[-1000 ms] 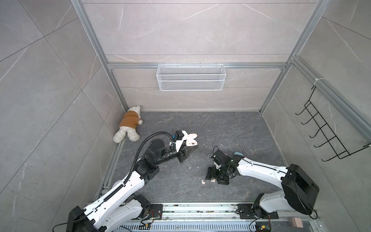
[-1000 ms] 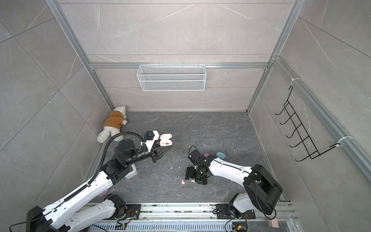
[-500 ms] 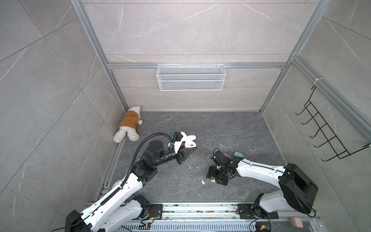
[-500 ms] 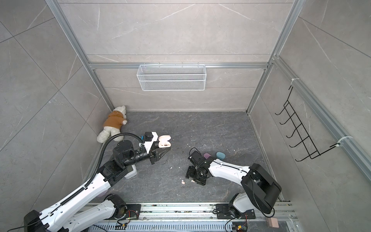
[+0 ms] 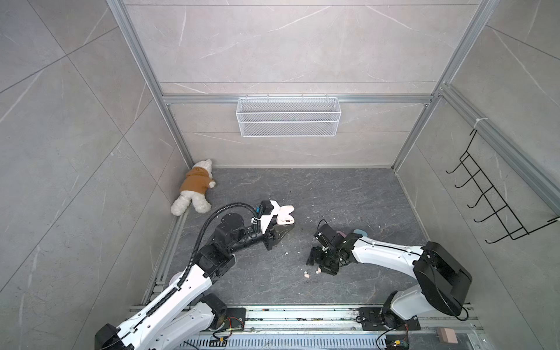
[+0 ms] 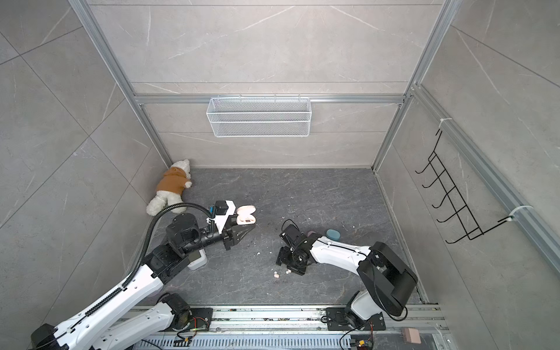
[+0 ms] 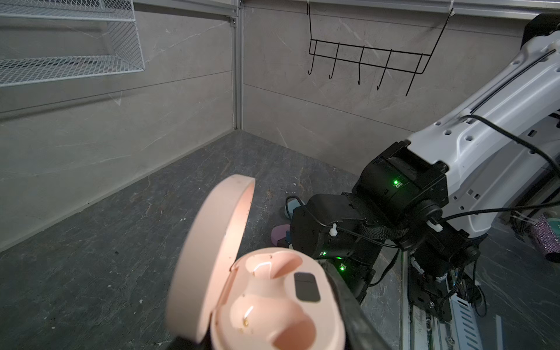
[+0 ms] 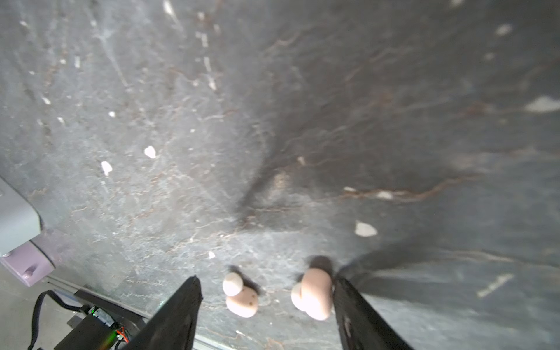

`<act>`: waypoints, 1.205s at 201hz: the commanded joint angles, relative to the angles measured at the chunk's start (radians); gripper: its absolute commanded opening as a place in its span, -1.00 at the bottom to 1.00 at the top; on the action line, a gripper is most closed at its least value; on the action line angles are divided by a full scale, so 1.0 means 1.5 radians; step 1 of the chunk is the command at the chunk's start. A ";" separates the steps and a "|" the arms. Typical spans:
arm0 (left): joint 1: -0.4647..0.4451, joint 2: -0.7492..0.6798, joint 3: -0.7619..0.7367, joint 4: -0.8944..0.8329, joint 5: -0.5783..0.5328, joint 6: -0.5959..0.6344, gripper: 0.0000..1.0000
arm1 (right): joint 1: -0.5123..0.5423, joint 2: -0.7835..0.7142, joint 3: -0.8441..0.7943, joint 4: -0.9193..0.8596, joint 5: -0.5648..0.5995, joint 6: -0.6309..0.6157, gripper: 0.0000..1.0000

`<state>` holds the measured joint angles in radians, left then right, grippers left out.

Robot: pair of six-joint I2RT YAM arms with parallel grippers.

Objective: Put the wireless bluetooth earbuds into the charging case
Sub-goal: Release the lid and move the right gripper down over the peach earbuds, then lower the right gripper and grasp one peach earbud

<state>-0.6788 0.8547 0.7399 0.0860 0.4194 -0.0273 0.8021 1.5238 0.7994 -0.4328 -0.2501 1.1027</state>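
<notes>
Your left gripper [image 5: 281, 232] is closed tight on a peach case [image 7: 272, 303], held off the floor with its lid [image 7: 212, 251] swung open; both wells look empty. Your right gripper [image 8: 266, 278] is down at the dark floor [image 8: 272, 121], jaws apart, with two peach buds [image 5: 306, 274] lying between them. One bud [image 8: 313, 298] touches a finger [image 8: 354, 309]; the other bud [image 8: 242, 298] lies near the opposite finger, apart from it. In both top views the pair lies just beside the right gripper, well apart from the case.

The risk I judge greatest: both buds sit inside the jaws. If you close now, the fingers may sweep them together and clamp two, or clamp neither squarely. They are small, rounded and likely slick, so an off-centre squeeze could shoot one out across the floor, among white specks [image 8: 365, 229] that are easy to mistake for it. The jaw tips are right at the floor; pressing lower could jam them. A bud gripped at an odd angle may not seat in its well, and the right wrist view is blurred, so judging that angle is hard
</notes>
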 commanded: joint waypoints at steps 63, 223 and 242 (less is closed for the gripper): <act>0.003 -0.024 0.004 -0.008 -0.008 0.000 -0.97 | 0.021 0.019 0.051 -0.030 0.005 -0.019 0.41; 0.002 -0.052 -0.001 -0.015 -0.023 0.002 -0.98 | 0.039 0.120 0.162 -0.162 0.115 -0.029 -0.04; 0.002 -0.051 -0.003 -0.014 -0.022 0.004 -0.99 | 0.043 0.129 0.156 -0.156 0.113 -0.027 -0.08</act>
<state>-0.6788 0.7895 0.7345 0.0448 0.3923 -0.0269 0.8566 1.6913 1.0157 -0.6403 -0.1078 1.0618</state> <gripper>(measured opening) 0.424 0.469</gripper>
